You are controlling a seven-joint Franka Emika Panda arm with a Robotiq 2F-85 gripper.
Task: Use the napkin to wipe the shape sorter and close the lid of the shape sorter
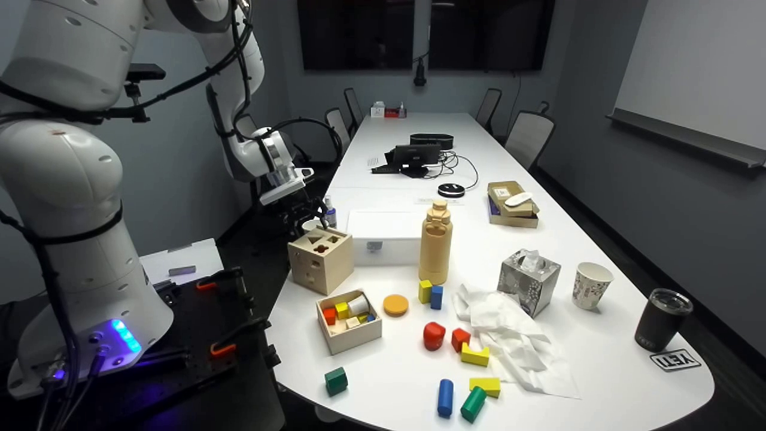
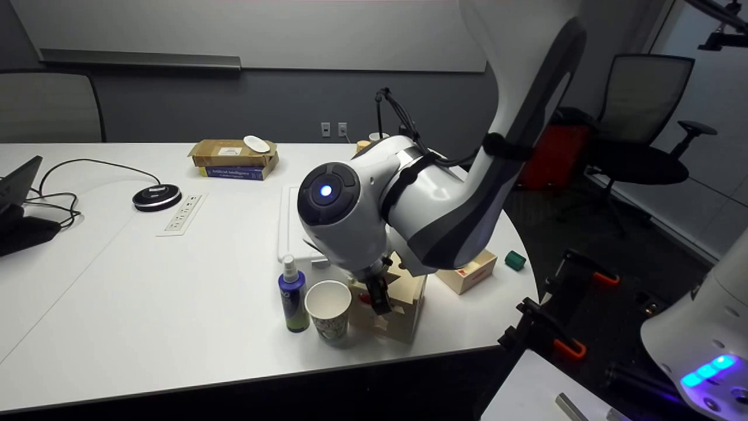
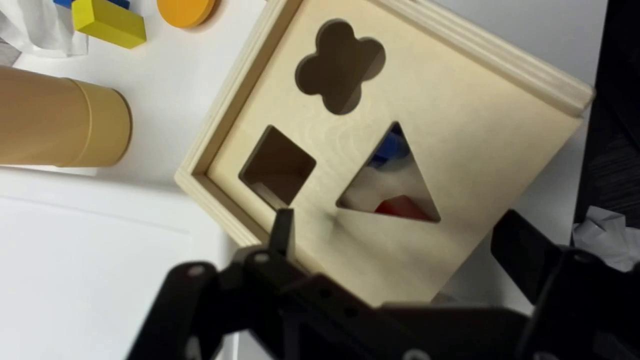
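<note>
Seeing the gripper spread real wide, wrist view bottom, near the lid of the shape sorter, upper middle.

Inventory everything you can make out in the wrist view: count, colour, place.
Shape sorter: 1, light wood, centre
Lid: 1, light wood, sorter's top
Pieces: at least 2, blue and red, inside sorter
Bottle: 1, tan, left edge
Bin: 1, white, lower left
Blocks: 2, yellow and blue, upper left
Disc: 1, orange, top edge
Napkin: 1, white, upper left
Table: 1, white, under sorter
Crumpled item: 1, whitish, right edge, unidentified
Floor: 1, dark, beyond table edge
Fingers: 2, black, lower half, spread apart
</note>
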